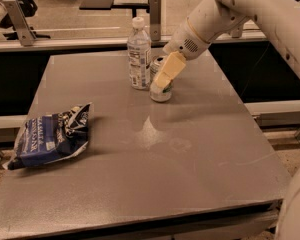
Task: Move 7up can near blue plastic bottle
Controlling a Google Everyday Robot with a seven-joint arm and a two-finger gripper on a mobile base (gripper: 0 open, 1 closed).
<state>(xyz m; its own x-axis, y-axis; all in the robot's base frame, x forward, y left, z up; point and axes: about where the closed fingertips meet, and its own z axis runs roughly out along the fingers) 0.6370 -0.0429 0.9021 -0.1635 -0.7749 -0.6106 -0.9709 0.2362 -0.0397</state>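
Observation:
The 7up can (160,92) stands upright on the grey table (190,149), just right of the blue plastic bottle (139,54), with a narrow gap between them. The bottle is clear with a white cap and a blue-and-white label. My gripper (166,75) reaches down from the upper right and is on the can's top and front, covering most of its label. Only the can's base and part of its rim show.
A blue crinkly snack bag (50,136) lies at the table's left side. The white arm (250,9) crosses the upper right. Behind the table is a rail, with chairs and another table beyond it. The table's front edge is close to the camera.

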